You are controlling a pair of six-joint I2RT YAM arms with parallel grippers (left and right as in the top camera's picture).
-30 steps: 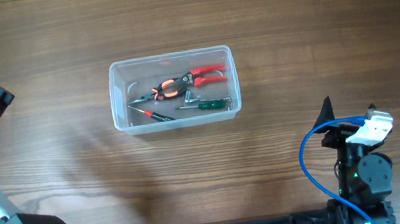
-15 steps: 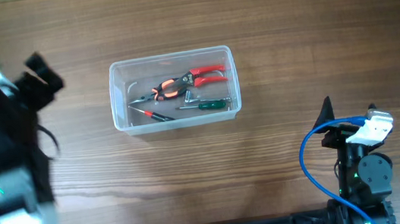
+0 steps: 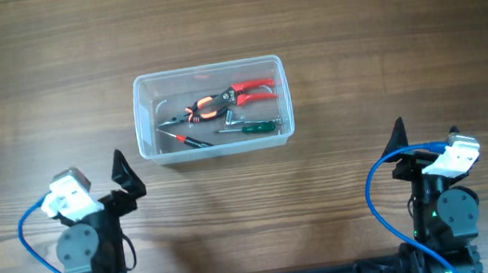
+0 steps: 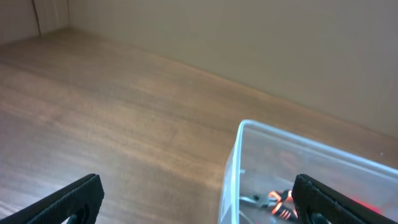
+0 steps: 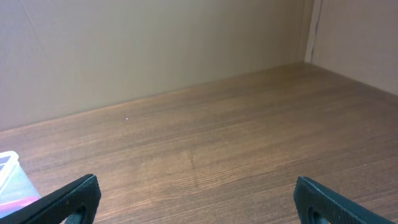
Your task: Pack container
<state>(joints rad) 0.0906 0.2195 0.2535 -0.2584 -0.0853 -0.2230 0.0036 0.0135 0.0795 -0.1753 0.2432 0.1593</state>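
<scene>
Both arms sit low at the near edge of the table [image 3: 350, 12], and both point the same way, toward the far side. The left gripper [image 3: 124, 174] has its jaws spread wide with nothing between them; the right gripper [image 3: 400, 141] is just as wide and just as bare.

The container [image 3: 218, 149] lies ahead of both. It is just ahead and slightly right of the left gripper, whose wrist view shows a corner of it [image 4: 239, 162] right of centre. From the right gripper it is ahead and well off to the left (only a sliver [image 5: 7, 177] shows in that wrist view). So the left arm is nearer.

The container's long axis runs side to side, across the line either gripper would take to reach it. Pliers [image 3: 230, 94] and a green screwdriver [image 3: 257, 127] lie inside. No loose tool shows on the table, so packing looks done.
</scene>
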